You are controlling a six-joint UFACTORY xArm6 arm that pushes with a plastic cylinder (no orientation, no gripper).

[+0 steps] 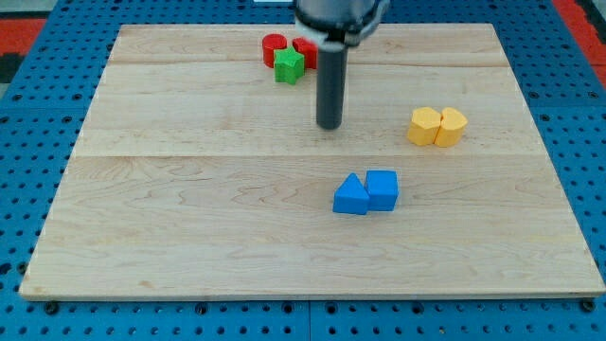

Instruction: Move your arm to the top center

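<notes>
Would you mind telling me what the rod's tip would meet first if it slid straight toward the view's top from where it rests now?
Probably nothing: my tip sits right of the green block and the red blocks, so the path looks free to the board's top edge, though the rod hides part of it.

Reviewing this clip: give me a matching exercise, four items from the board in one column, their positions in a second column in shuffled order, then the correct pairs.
Column one:
1. green block
2. yellow blocks
3. blue blocks
4. my tip

Column two:
A. near the view's right edge of the board, two touching side by side
B. on bare wood near the board's centre, touching no block
C. near the view's top, against the red blocks
D. below the board's centre, a triangular one beside a cube

Pairs: 1-C, 2-A, 3-D, 4-B
</notes>
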